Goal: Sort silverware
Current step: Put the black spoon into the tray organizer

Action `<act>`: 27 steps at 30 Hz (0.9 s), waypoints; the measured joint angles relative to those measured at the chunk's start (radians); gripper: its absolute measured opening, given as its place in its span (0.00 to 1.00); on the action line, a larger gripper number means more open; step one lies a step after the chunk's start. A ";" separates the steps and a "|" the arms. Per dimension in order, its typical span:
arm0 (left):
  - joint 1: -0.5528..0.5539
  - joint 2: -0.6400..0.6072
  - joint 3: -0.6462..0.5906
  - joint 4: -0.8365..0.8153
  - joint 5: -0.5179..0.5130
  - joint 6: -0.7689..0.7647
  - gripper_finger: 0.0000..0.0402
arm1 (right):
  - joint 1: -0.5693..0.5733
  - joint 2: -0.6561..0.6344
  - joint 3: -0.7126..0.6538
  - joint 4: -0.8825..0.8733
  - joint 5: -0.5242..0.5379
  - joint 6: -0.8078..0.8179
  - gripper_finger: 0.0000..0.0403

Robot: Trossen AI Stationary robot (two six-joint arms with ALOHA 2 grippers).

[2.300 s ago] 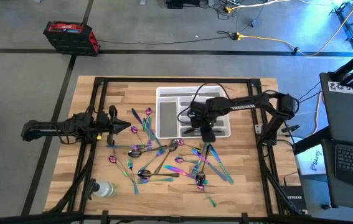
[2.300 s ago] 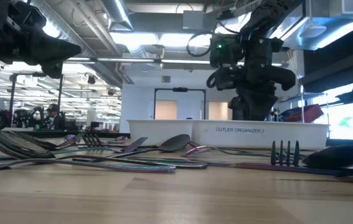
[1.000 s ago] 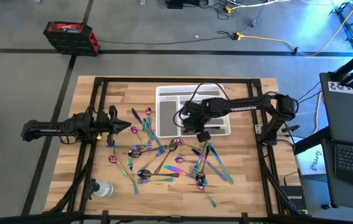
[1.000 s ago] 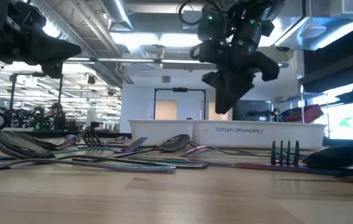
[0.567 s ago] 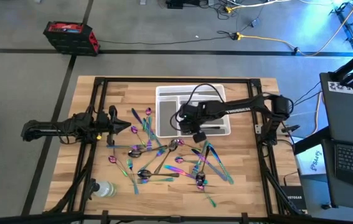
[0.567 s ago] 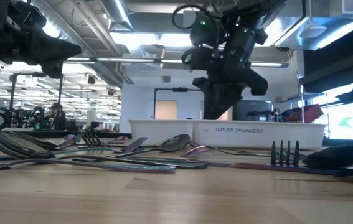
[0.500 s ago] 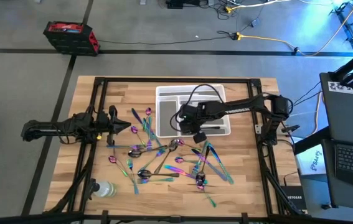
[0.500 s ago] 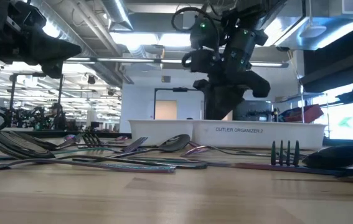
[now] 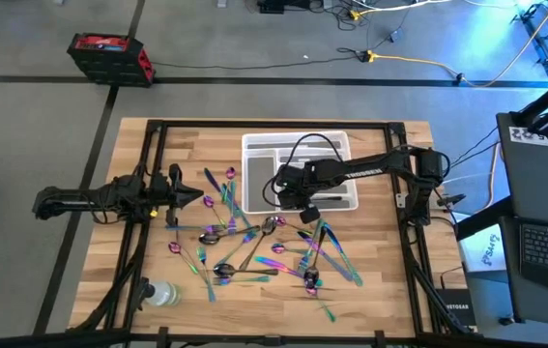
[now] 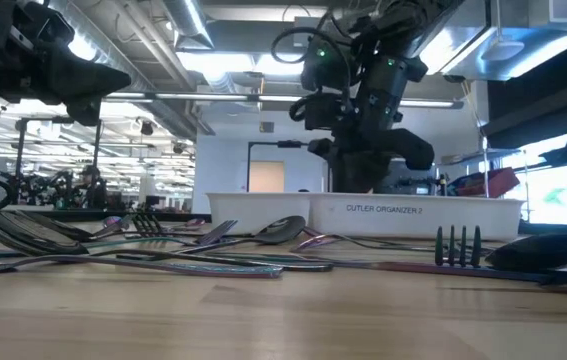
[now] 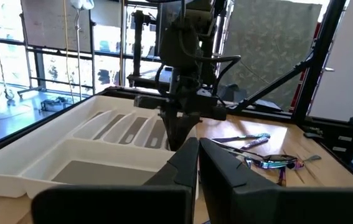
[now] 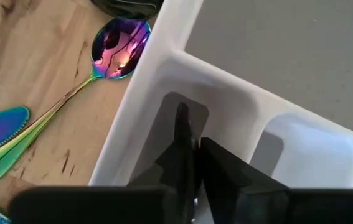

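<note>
Butcher-block wooden table on grey floor. Iridescent rainbow silverware litters its 6 o'clock half. Right gripper, pinched on a dark utensil, dips inside the white compartmented tray; left gripper, closed, waits at 9 o'clock.

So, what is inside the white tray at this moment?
The white tray shows bare compartments in the left wrist view; a dark utensil is visible inside. The right gripper, shut, dips into one narrow slot. The arm covers part of the tray, so that part cannot be checked.
</note>
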 joint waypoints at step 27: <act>0.000 0.000 0.000 0.000 0.000 0.000 0.00 | -0.105 -0.001 0.106 -0.159 -0.259 -0.011 0.00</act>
